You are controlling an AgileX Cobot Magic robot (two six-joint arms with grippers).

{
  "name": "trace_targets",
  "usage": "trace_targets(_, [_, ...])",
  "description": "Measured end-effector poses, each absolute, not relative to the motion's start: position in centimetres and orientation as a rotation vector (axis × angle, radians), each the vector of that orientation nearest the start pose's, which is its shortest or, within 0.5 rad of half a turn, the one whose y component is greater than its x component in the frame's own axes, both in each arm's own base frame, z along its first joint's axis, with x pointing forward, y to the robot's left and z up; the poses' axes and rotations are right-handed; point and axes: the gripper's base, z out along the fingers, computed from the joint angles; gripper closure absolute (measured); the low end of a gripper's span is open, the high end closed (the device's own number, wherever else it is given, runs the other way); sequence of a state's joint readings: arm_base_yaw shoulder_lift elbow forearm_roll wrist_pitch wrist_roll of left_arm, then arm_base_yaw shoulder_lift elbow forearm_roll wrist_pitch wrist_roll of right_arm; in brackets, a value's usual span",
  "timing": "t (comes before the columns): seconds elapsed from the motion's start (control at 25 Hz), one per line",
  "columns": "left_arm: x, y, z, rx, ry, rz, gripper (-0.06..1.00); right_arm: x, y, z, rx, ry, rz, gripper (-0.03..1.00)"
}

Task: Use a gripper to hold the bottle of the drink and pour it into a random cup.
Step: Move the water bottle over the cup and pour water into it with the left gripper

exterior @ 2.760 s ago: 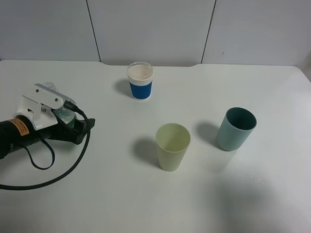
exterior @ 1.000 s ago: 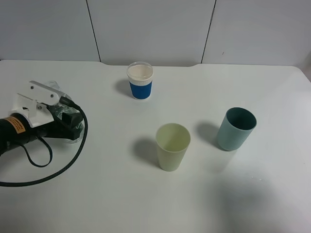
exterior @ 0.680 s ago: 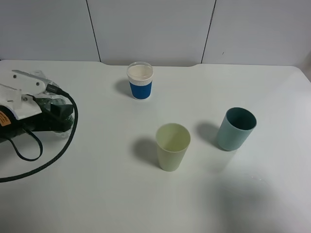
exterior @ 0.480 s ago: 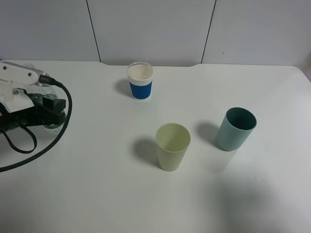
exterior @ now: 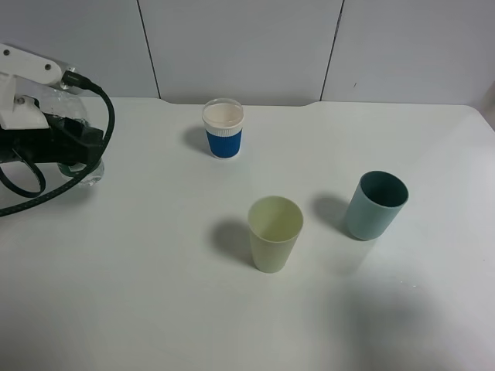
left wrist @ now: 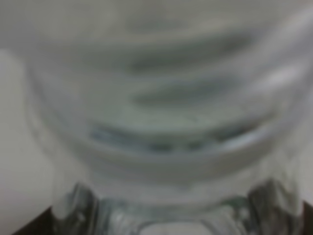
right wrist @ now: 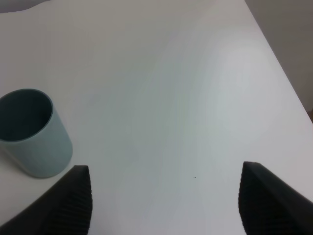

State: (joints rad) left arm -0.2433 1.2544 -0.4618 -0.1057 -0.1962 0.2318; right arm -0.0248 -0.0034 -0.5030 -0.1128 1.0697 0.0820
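Fingers (exterior: 80, 137) clamping bottle (left wrist: 161, 122), left arm (exterior: 27, 145) horizontal

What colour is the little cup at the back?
The little cup is blue with a white rim, best seen from the high camera.

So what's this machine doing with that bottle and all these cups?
It's a two-armed robot meant to pour a drink into a cup. Its left gripper is clamped on a small clear bottle at the far left of the table, well away from the three cups: a pale yellow-green cup in the middle, a teal cup to its right and a blue cup at the back. No pouring yet. The right gripper is open and empty.
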Motion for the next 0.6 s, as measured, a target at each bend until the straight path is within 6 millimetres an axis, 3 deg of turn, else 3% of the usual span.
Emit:
trace_targets(0.28, [23.3,-5.7,22.8,0.422,2.079,-0.033,0.39,-0.7,-0.9,27.8,0.115,2.040,-0.099,0.33])
trace_targets(0.6, [22.4,-6.6,23.9,0.516,2.024,-0.025,0.39,-0.7,-0.9,27.8,0.115,2.040,-0.099,0.33])
